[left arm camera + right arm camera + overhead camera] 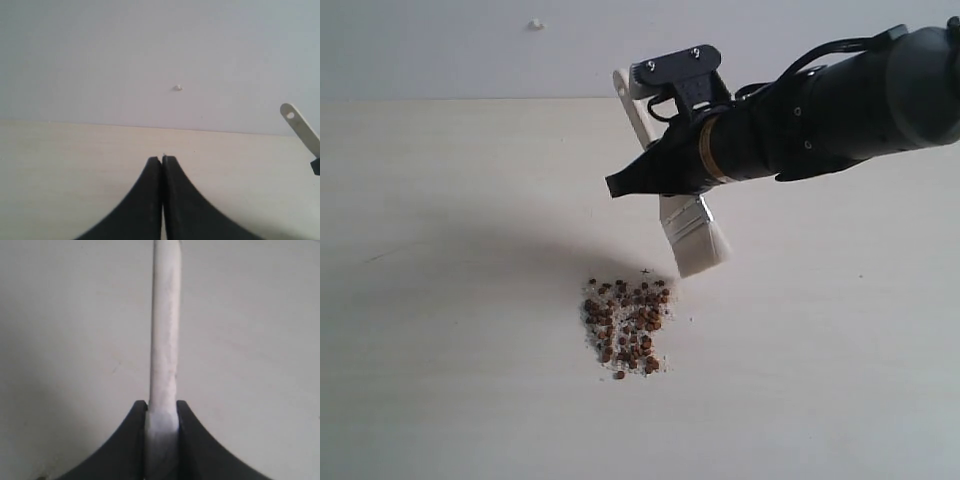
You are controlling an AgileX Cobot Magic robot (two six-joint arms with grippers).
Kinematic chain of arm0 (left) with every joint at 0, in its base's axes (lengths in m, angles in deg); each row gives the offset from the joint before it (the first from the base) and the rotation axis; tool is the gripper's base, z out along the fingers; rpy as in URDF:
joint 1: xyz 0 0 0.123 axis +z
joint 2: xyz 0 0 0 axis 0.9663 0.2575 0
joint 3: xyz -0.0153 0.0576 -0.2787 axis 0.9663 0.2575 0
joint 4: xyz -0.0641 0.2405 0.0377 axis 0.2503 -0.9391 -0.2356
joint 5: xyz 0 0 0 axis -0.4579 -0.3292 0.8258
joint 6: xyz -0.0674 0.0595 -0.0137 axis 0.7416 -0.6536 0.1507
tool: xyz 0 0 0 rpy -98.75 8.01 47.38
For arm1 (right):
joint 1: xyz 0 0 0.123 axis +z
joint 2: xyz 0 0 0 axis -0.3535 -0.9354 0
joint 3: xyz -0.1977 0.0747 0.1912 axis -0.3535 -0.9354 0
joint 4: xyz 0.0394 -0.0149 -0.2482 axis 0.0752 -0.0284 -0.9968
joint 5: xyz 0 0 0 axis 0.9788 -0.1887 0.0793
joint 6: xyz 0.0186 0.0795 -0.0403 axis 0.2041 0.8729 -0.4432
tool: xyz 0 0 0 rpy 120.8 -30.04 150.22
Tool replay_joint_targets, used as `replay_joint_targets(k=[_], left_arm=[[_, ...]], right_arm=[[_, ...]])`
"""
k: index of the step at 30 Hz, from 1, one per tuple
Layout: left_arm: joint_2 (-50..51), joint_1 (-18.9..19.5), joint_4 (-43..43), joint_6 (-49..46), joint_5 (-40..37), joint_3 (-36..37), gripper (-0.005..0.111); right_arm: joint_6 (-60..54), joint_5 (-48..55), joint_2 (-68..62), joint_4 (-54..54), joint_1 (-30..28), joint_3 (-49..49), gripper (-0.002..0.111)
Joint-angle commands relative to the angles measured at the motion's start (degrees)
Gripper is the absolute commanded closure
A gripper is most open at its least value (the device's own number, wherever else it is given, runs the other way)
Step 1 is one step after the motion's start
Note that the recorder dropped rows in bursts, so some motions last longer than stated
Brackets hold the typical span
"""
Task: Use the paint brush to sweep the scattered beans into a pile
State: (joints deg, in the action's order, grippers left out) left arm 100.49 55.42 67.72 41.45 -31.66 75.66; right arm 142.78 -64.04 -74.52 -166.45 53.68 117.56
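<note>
The beans point(628, 327) already lie in a fairly tight pile on the table point(450, 300), below the right gripper point(625, 184). What seems left is tidying. Short, light strokes from the pile's edge inward should gather strays without flicking them. The right gripper's jaws are clamped on the handle of the paint brush point(688, 225), and the bristles hang beneath it, just beside the pile. Whether they touch the table is unclear. The left gripper point(161, 160) is closed and empty.
</note>
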Motion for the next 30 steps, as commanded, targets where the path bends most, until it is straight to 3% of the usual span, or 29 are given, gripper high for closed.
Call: replay_joint_targets(k=[1, 12, 30], left_arm=[[-0.3, -0.3, 0.2, -0.4, 0.2, 0.0, 0.107], [-0.3, -0.3, 0.2, -0.4, 0.2, 0.0, 0.107], [-0.3, -0.3, 0.2, -0.4, 0.2, 0.0, 0.107]], right_arm=[[-0.4, 0.9, -3.3, 0.3, 0.0, 0.4, 0.108], [-0.1, -9.4, -4.5, 2.2, 0.0, 0.5, 0.108], [-0.1, -4.6, 14.3, -0.9, -0.1, -2.8, 0.108]])
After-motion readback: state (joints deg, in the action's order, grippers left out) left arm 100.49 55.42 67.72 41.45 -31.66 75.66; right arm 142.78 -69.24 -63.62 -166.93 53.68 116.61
